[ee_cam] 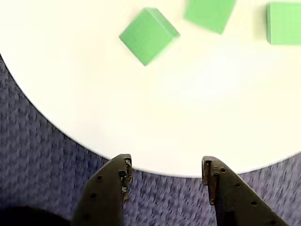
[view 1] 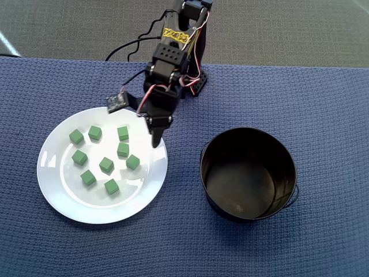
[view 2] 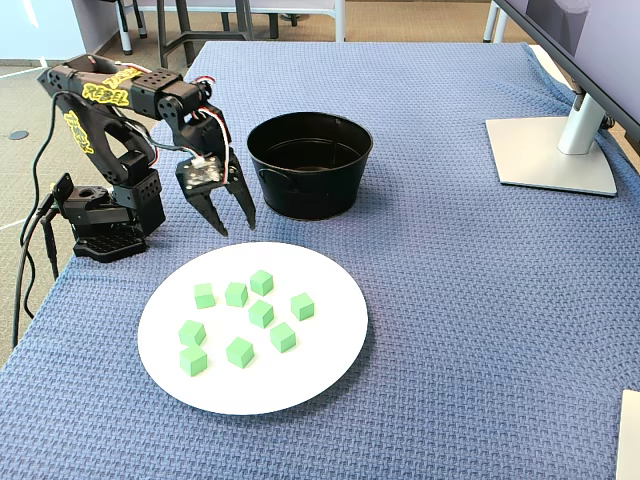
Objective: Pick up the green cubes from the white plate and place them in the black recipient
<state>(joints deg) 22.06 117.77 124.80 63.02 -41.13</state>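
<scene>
The gripper hangs with its two fingers spread apart and empty, tips pointing down over the far rim of the white plate in the fixed view; the wrist view shows both fingertips at the plate's edge, over the blue woven cloth, with nothing between them. The black arm stands at the left edge of the cloth-covered table in the fixed view, folded forward from its base, upper links raised and the wrist bent downward. Yellow labels with black lettering sit on the upper links; the writing is too small to read. All nine green cubes lie loose and separate on the plate's shallow centre, none touching the gripper; the overhead view counts the same nine. The plate rests toward the near-left part of the table in the fixed view. The black recipient stands upright beyond the plate, apart from it, and its interior shows no cubes. A monitor stand occupies the far-right corner.
</scene>
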